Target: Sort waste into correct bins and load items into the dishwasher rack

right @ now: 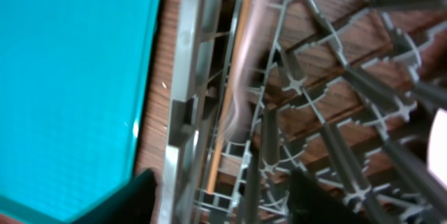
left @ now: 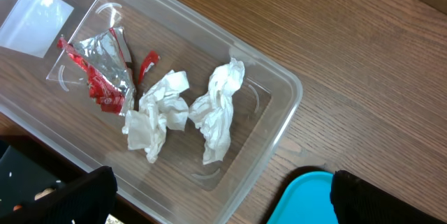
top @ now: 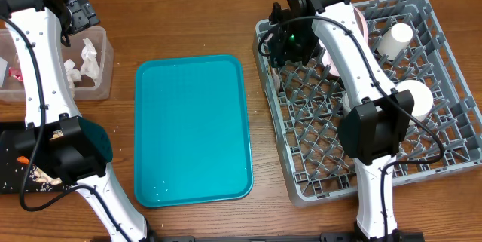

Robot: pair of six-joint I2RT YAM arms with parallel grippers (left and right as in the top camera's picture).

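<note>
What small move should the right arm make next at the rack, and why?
I would raise the right gripper straight up. Its fingers stand apart, and a blurred pale strip, likely the fork, lies free among the pegs of the dishwasher rack, so it holds nothing.

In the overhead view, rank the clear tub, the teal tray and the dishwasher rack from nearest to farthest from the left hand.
1. The clear tub, below the left hand, far left.
2. The teal tray, centre of the table.
3. The dishwasher rack, far right.
</note>
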